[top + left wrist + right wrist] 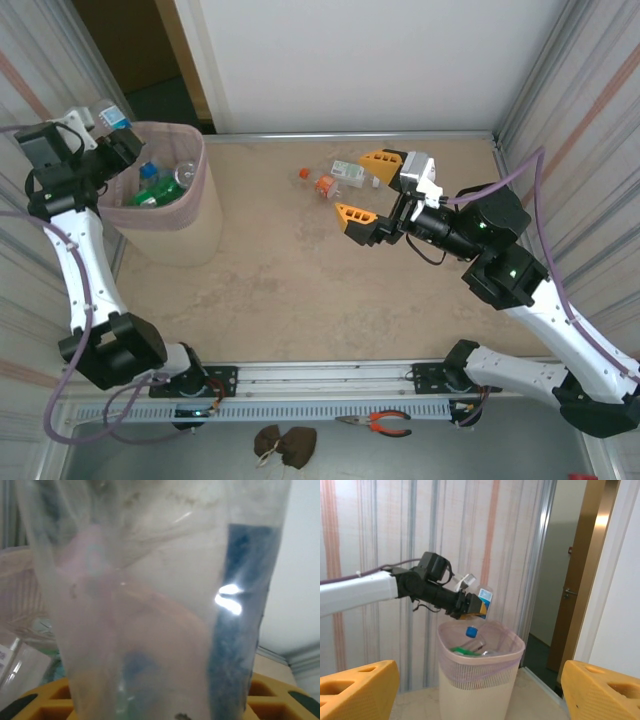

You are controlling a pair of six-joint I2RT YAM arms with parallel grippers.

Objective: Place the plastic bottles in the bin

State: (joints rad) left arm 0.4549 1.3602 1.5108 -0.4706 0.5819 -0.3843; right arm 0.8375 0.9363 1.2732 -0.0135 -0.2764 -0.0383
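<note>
Clear plastic with a blue label: one bottle is gripped by the left pincer just above the bin. Other bottles are seen inside it. The right pincer is held wide open and empty, near loose bottles on the bench.

The beige surface carries the pink bin at left and bottles lying near its far edge.

left hand holds clear blue-labelled bottle cap-down over pink bin; green bottle inside.
</note>
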